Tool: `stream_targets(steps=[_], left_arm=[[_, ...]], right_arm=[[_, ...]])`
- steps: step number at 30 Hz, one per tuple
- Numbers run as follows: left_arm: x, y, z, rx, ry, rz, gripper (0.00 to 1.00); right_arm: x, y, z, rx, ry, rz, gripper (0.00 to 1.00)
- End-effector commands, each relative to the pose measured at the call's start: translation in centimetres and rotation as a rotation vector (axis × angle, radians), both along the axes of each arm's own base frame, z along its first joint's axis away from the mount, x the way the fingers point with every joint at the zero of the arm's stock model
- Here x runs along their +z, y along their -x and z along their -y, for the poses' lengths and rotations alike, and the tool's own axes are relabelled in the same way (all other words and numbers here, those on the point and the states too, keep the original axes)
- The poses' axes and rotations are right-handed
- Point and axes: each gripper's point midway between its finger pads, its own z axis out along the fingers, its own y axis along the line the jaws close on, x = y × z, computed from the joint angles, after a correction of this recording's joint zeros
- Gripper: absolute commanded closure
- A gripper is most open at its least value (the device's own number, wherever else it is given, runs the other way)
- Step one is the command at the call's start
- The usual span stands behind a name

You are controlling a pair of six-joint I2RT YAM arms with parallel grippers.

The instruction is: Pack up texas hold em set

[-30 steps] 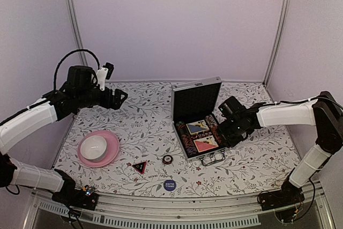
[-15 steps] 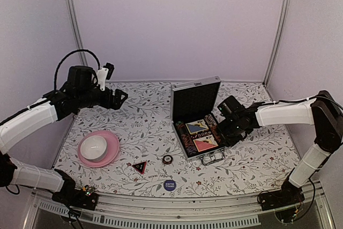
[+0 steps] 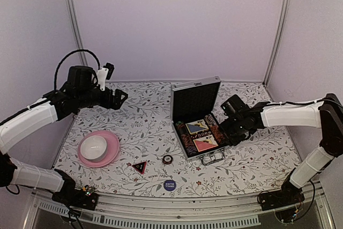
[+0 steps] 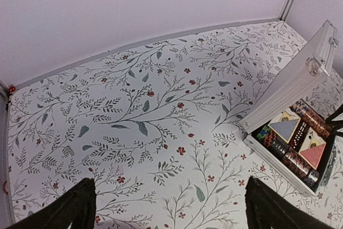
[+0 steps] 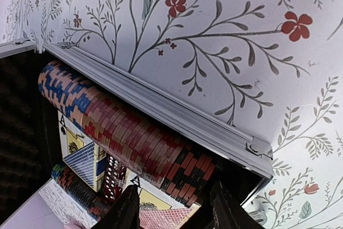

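As things are lying now: the silver case [image 3: 196, 102] is sitting open on the desk [image 3: 144, 124], right of centre, with its lid standing upright at the far side and its metal handle [image 3: 213, 159] facing the near edge.
Inside the case: card decks [image 3: 199, 127] are lying between rows of striped poker chips [image 5: 123, 132], the right-hand one leaving a gap at the tray's handle end.
Outside the case: a red-black triangle [image 3: 140, 167], a single striped chip [image 3: 168, 159] and a blue disc [image 3: 169, 185] are lying flat near the front edge, well apart from the case.
Not for packing: a pink plate [image 3: 110, 156] is carrying a white bowl [image 3: 94, 145] at the left.
Right hand [image 3: 227, 134]: it is hanging low at the case's right wall, its fingers part-way apart astride the end of one chip row. I cannot tell whether they are pressing on the chips.
Left hand [image 3: 121, 98]: it is hovering high over the far-left desk with its fingers spread wide, holding nothing.
Handling, loose pieces: they are looking thin, hard and light, so they are probably offering little edge and sliding easily. Pinching across the rim is looking best.
Handling, case: it is looking stiff and, loaded with chips, probably heavy for its size. Pushing at the lid's top edge is the likely way of closing it, and the handle is suiting lifting.
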Motion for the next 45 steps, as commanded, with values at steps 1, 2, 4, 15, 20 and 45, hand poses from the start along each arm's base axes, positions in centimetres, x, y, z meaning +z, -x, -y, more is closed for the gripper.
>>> stream_targets(steps=[1, 2, 4, 15, 20, 45], left_arm=[[-1.0, -0.1, -0.4, 0.004, -0.018, -0.017, 0.03], [-1.0, -0.1, -0.5, 0.005, -0.019, -0.017, 0.03], [-1.0, -0.1, -0.4, 0.004, -0.020, -0.016, 0.03], [-1.8, -0.3, -0.6, 0.026, -0.059, -0.010, 0.03], [-2.5, 0.9, 2.3, 0.027, -0.009, -0.048, 0.05], [-16.8, 12.5, 18.5, 0.169, -0.036, -0.650, 0.11]], right_arm=[[1.1, 0.3, 1.5, -0.042, 0.027, 0.029, 0.53], [1.3, 0.2, 1.5, -0.045, 0.025, 0.033, 0.53], [1.7, 0.3, 1.7, -0.048, 0.026, 0.042, 0.53], [6.8, -0.5, 4.1, 0.031, 0.131, 0.237, 0.54], [11.0, -0.7, 5.3, 0.118, 0.192, 0.391, 0.41], [14.0, 0.6, 5.9, 0.375, 0.274, 0.719, 0.24]])
